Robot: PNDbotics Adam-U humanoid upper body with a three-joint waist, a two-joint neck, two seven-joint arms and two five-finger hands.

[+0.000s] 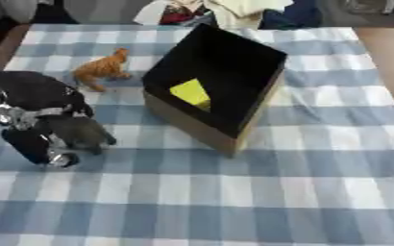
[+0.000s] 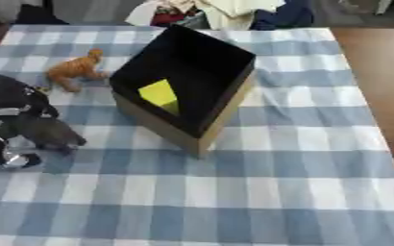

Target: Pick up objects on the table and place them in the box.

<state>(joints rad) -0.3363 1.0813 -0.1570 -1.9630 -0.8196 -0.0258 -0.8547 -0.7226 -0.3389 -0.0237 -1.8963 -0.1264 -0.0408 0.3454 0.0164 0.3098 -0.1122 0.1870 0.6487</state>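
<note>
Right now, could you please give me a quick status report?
Left robot hand open around a grey object left of the box. Right robot hand out of view. Yellow piece already boxed; orange toy remains.

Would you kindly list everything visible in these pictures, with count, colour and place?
Box: one, tan cardboard outside, black inside, open, mid-table.
Yellow object: one, wedge-like, inside the box.
Toy animal: one, orange, on the cloth left of the box.
Grey object: one, dark grey, at the left hand; shape unclear.
Tablecloth: one, blue and white check, covering the table.
Pile of clothes: one heap, white, red and dark blue, beyond the far edge.
Left hand: one, black and silver, at the left edge by the grey object.
Right hand: not in view.
</note>
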